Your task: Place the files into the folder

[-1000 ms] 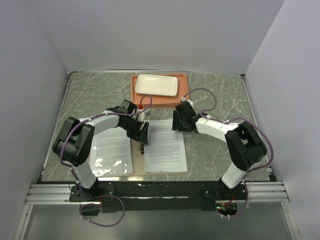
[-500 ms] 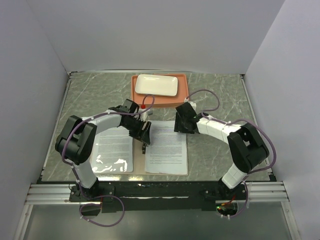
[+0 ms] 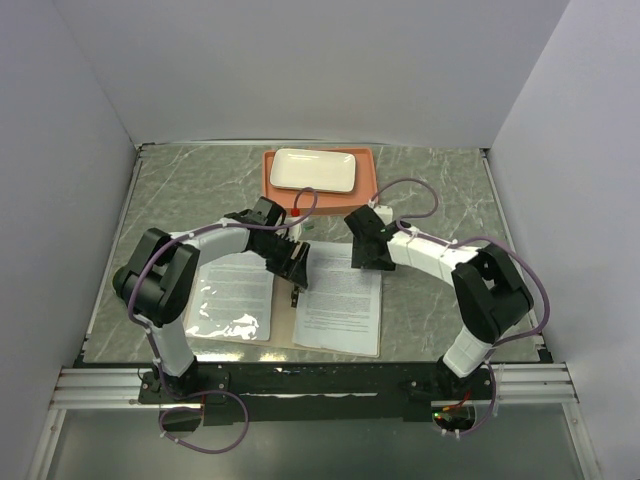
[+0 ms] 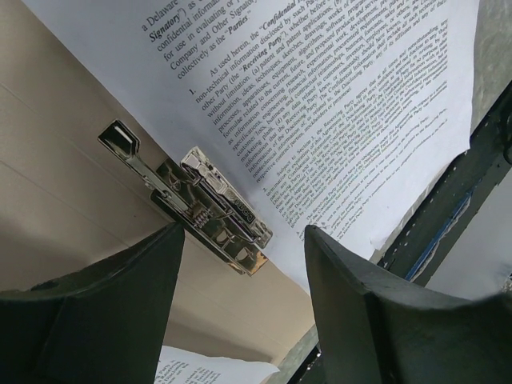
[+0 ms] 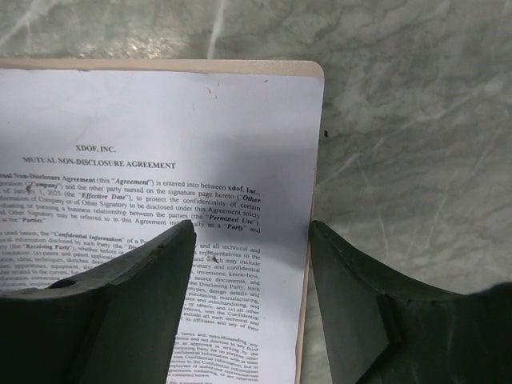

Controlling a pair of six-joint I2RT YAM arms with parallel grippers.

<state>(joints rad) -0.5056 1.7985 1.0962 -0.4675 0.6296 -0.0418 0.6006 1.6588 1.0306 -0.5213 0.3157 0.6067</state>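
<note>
The tan folder (image 3: pixel 284 326) lies open on the table in front of both arms. One printed sheet (image 3: pixel 232 295) sits under the glossy pocket on its left half. A second sheet (image 3: pixel 340 298) lies flat on its right half. A metal clip (image 3: pixel 296 295) sits on the spine. My left gripper (image 3: pixel 297 264) is open down at the clip (image 4: pixel 200 212), its fingertips touching the folder; bare folder (image 4: pixel 64 184) and the sheet (image 4: pixel 336 104) lie below it. My right gripper (image 3: pixel 362 246) is open over the sheet's (image 5: pixel 160 160) top right corner, with the folder's rim (image 5: pixel 314 69) showing beside it.
An orange tray (image 3: pixel 318 197) holding a white plate (image 3: pixel 313 170) stands at the back, just beyond both grippers. Grey marble tabletop (image 3: pixel 440 190) surrounds the folder. White walls close in the left, right and back. The table's near edge runs just below the folder.
The folder and its sheets have slid and turned slightly to the right. Both grippers shifted a little rightward with them. The right gripper's jaws have spread slightly wider.
</note>
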